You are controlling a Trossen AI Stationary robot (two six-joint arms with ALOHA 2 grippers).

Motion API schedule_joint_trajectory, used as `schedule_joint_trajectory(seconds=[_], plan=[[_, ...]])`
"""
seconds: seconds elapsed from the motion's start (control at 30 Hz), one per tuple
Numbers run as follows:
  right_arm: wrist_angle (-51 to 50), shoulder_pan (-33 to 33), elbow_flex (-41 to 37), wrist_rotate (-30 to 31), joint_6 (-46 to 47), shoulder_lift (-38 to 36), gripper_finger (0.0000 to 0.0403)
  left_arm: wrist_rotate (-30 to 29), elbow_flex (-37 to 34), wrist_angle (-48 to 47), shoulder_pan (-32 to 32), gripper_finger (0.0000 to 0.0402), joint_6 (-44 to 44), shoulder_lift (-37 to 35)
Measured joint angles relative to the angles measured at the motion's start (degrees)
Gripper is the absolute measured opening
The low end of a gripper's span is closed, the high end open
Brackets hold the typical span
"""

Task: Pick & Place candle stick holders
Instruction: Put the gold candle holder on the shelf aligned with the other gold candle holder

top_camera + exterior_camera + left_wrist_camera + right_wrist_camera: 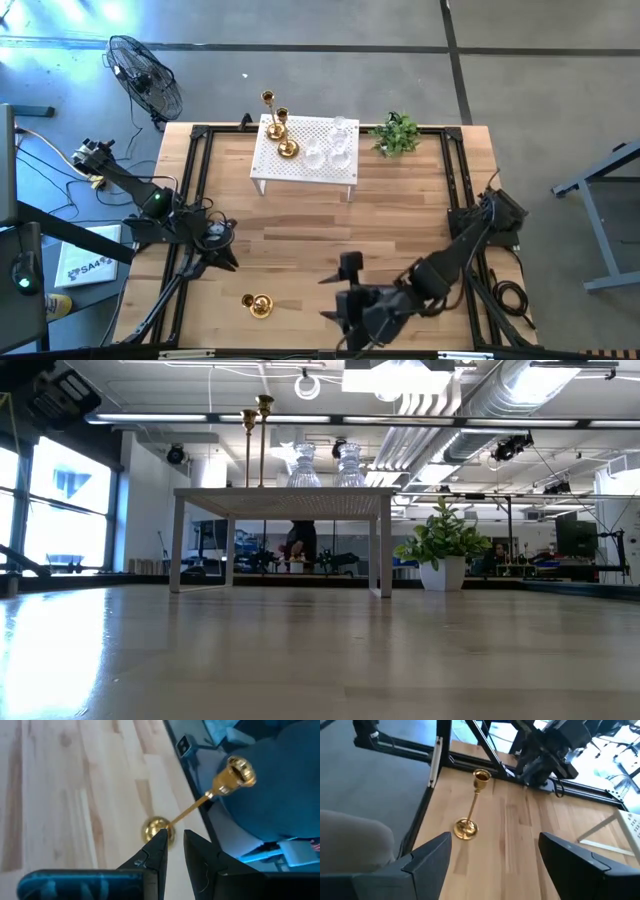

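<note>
One gold candle stick holder [258, 304] [468, 820] stands upright on its round base on the wood table, near the front left. My left gripper [227, 260] [175, 840] is just behind it, fingers a narrow gap apart with nothing between them. My right gripper [338, 290] [495, 852] hovers open at the front centre, pointing toward that holder and clear of it. Two more gold holders [282, 130] [255, 440] and a few clear glass ones [330, 145] [322, 465] stand on a white stand [300, 172] at the far centre.
A potted plant [397, 133] [445, 550] stands at the far right beside the white stand. A black frame rail [190, 190] runs along the table's edges. Bare wood lies between the stand and the grippers. A fan [145, 75] stands on the floor beyond the table's far left.
</note>
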Motion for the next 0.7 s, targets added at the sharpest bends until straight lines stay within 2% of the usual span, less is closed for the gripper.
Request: schedule_joint_trajectory(seconds=[0.23,0.4,0.5,0.7], plan=[[3.2,1.6,-6.3,3.1,0.8,-0.1,0.0291,6.9,0.0,-0.1,-1.1,0.0060,-2.9,2.6],[10.1,1.5,-10.6,2.7,-0.3,-0.1,0.0291,7.8,0.0,-0.7,-5.5,0.0060,-4.9,4.9],[15.2,1.4,-12.5,2.5,-4.1,-0.1,0.0291,4.4,0.0,-0.6,-8.8,0.0060,-6.0,6.0],[18.5,1.3,-13.2,3.2,-9.8,-0.1,0.0291,-7.0,0.0,0.1,-15.0,0.0060,-6.5,8.4]])
